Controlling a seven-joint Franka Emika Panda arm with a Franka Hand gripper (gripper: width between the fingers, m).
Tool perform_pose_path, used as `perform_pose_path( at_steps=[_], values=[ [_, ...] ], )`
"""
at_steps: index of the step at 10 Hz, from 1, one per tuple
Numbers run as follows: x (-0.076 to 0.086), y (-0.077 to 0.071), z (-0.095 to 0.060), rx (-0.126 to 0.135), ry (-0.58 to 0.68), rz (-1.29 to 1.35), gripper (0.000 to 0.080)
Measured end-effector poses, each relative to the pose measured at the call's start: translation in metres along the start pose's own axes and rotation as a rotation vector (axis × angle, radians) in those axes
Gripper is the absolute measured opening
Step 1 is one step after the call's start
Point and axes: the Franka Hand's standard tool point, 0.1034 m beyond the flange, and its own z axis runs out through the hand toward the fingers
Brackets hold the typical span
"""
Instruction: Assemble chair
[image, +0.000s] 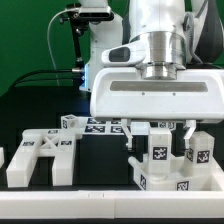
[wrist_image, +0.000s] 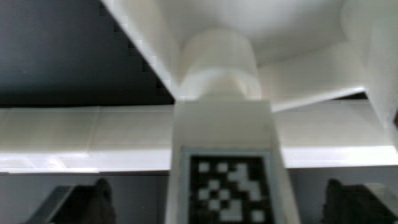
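Note:
My gripper (image: 160, 138) hangs over the exterior view's right, its dark fingers either side of an upright white chair leg (image: 157, 152) with a marker tag. In the wrist view the leg (wrist_image: 224, 120) runs up the middle. The fingertips (wrist_image: 82, 204) stand well clear of it on both sides, so my gripper (wrist_image: 217, 200) is open and holds nothing. The leg's far end meets a broad white chair part (wrist_image: 267, 35). A second tagged white leg (image: 197, 150) stands just to the right. A white slotted chair part (image: 42, 160) lies at the exterior view's left.
Several tagged white pieces (image: 98, 126) lie at the back of the black table. A white wall (image: 90, 205) runs along the front edge; a white band (wrist_image: 89, 130) crosses the wrist view. The robot base (image: 95, 55) stands behind.

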Motion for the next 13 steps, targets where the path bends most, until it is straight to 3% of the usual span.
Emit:
perform_pose_path(
  at_steps=[2,4,8,10,11,12,13],
  values=[
    [0.013,0.0,-0.002,0.008,-0.032,0.009,0.0646],
    [0.018,0.001,0.0,0.026,-0.197,0.029,0.0649],
    [0.001,0.002,-0.003,0.046,-0.439,0.071,0.0649],
    [-0.002,0.003,-0.001,0.032,-0.445,0.126,0.0649],
    [-0.002,0.003,-0.001,0.032,-0.445,0.126,0.0525],
    [-0.002,0.002,-0.001,0.02,-0.446,0.188,0.0525],
    [-0.002,0.002,-0.001,0.001,-0.448,0.269,0.0386]
  ],
)
